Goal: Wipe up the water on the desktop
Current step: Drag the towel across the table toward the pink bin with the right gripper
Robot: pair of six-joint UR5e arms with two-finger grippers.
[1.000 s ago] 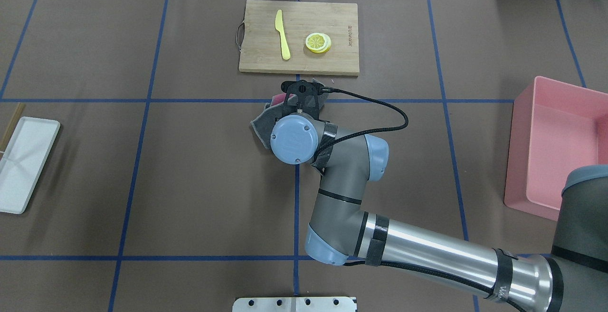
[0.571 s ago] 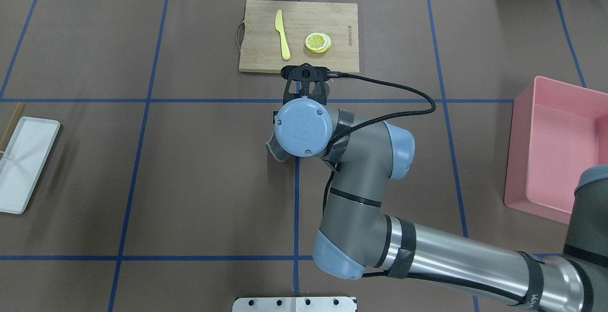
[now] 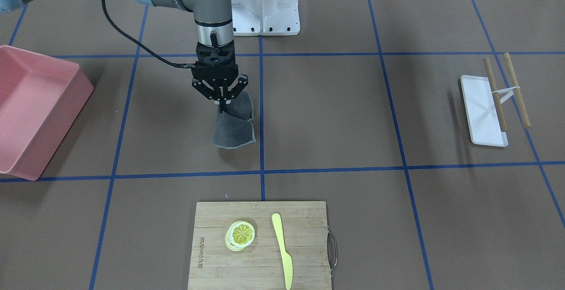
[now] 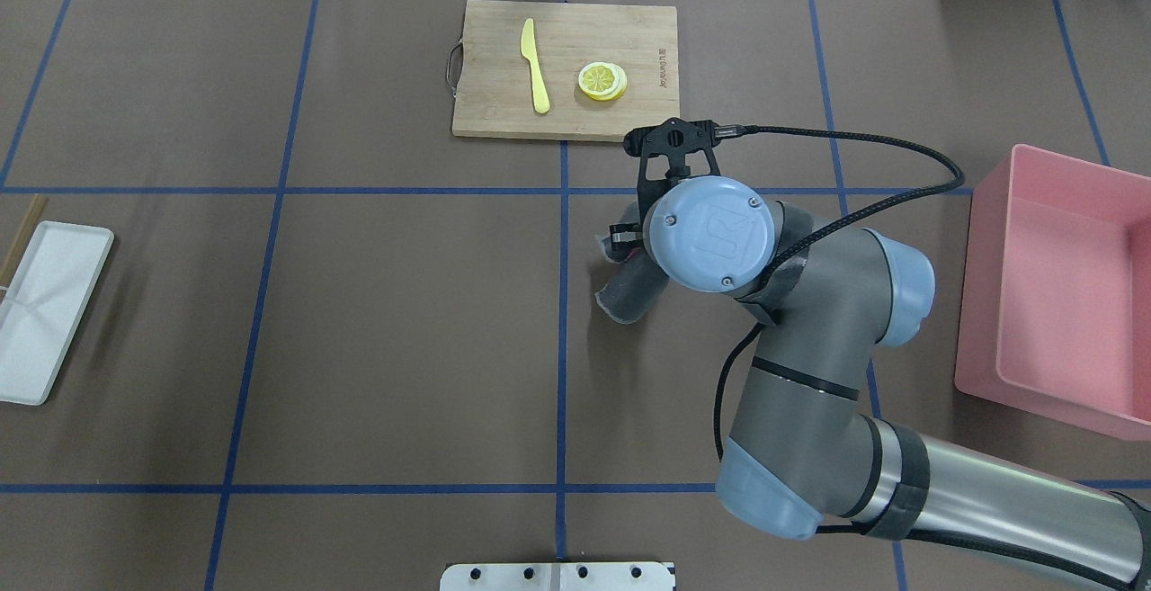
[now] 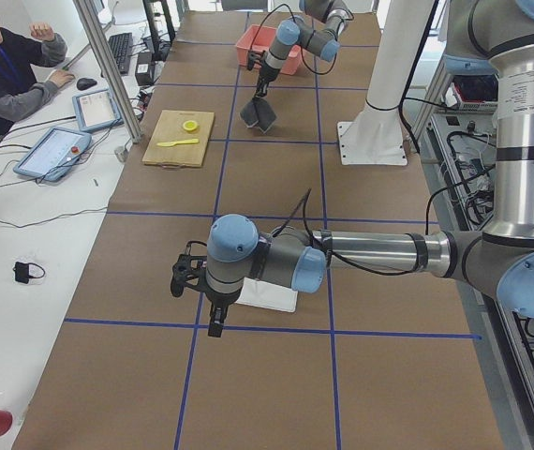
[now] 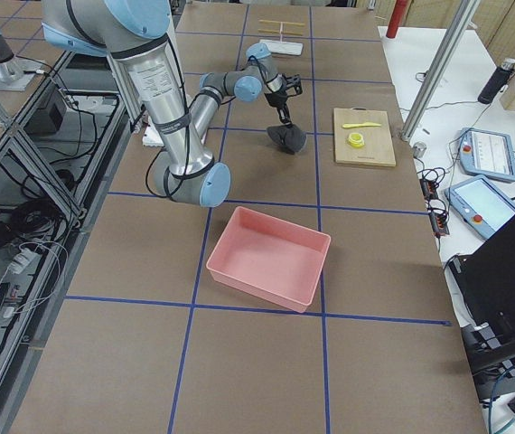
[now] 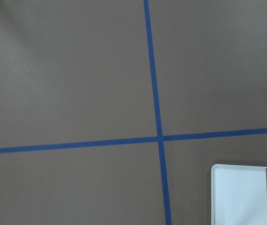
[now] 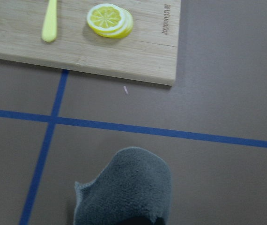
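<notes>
My right gripper (image 3: 222, 104) is shut on the top of a grey cloth (image 3: 233, 131). The cloth hangs down and its lower end is just above the brown desktop (image 4: 405, 321), just right of the centre blue line in the overhead view. From overhead the wrist hides most of the gripper, and the cloth (image 4: 628, 294) sticks out on its left. The right wrist view shows the cloth (image 8: 126, 187) below the cutting board's edge. I can make out no water on the desktop. My left gripper (image 5: 214, 326) shows only in the exterior left view, near a white tray, and I cannot tell its state.
A bamboo cutting board (image 4: 495, 105) with a yellow knife (image 4: 534, 65) and lemon slices (image 4: 602, 81) lies at the far middle. A pink bin (image 4: 985, 267) stands at the right, a white tray (image 4: 45, 312) at the left. A person (image 5: 5, 66) sits at a side desk.
My right arm has swept to the right in the overhead view. It lifted the grey cloth from the left of the centre blue line across to its right side.
</notes>
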